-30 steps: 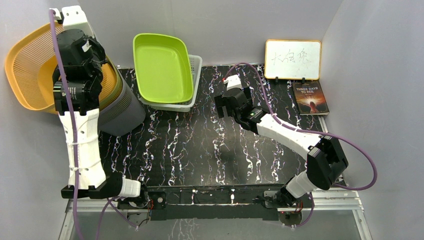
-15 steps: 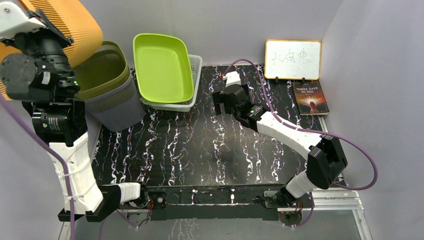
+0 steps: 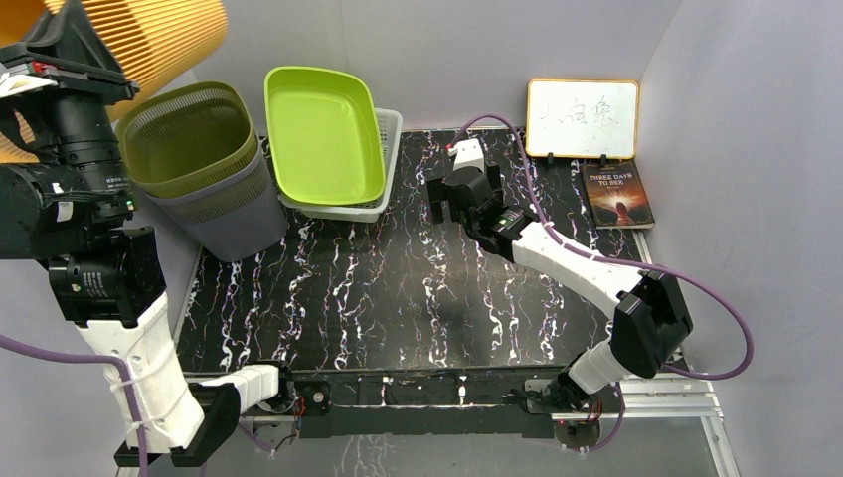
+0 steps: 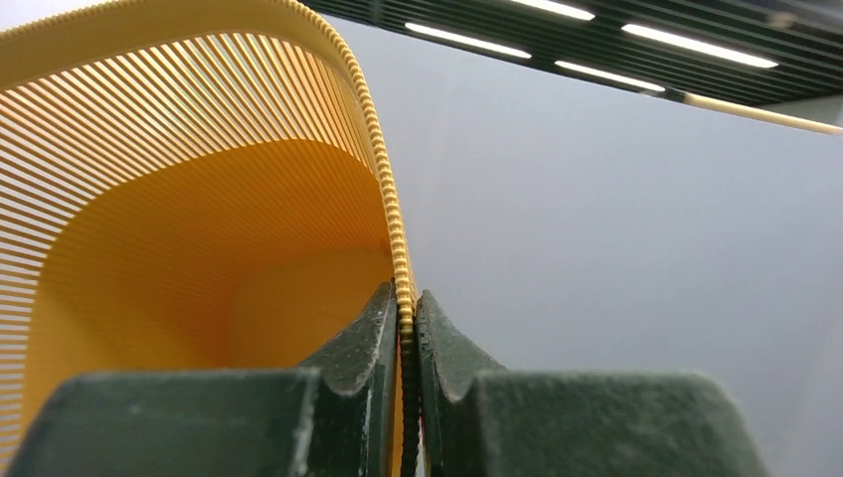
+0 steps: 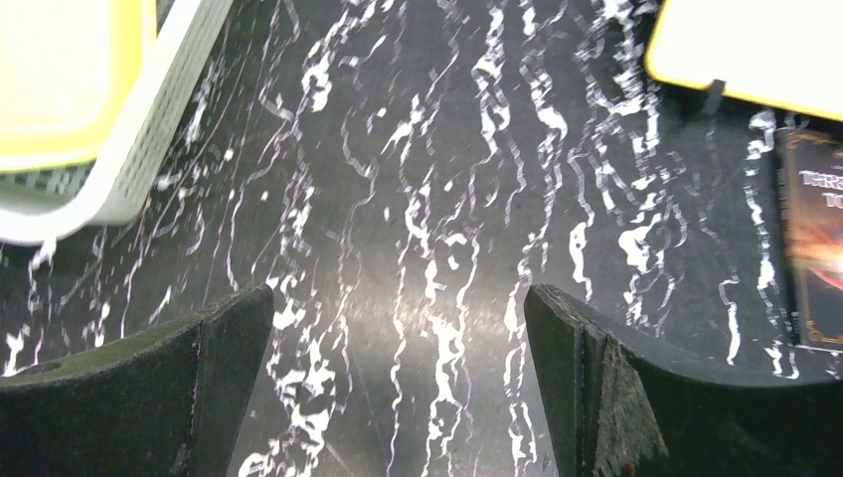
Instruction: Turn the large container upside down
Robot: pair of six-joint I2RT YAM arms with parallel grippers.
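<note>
The large orange slatted container is lifted high at the far left, above the table, its ribbed side facing the camera. My left gripper is shut on its beaded rim; the orange inside fills the left of the wrist view. In the top view the gripper itself shows at the top left edge, against the orange container. My right gripper is open and empty, hovering over the black marbled table near its back middle; it shows in the top view.
An olive-green basket nested in a grey bin stands at the back left. A lime green tray leans in a white basket. A whiteboard and a book sit at the back right.
My left arm has swung the orange container up off the nested green and grey bins and raised it, rotating it; the green basket is now uncovered. The right arm has barely moved.
</note>
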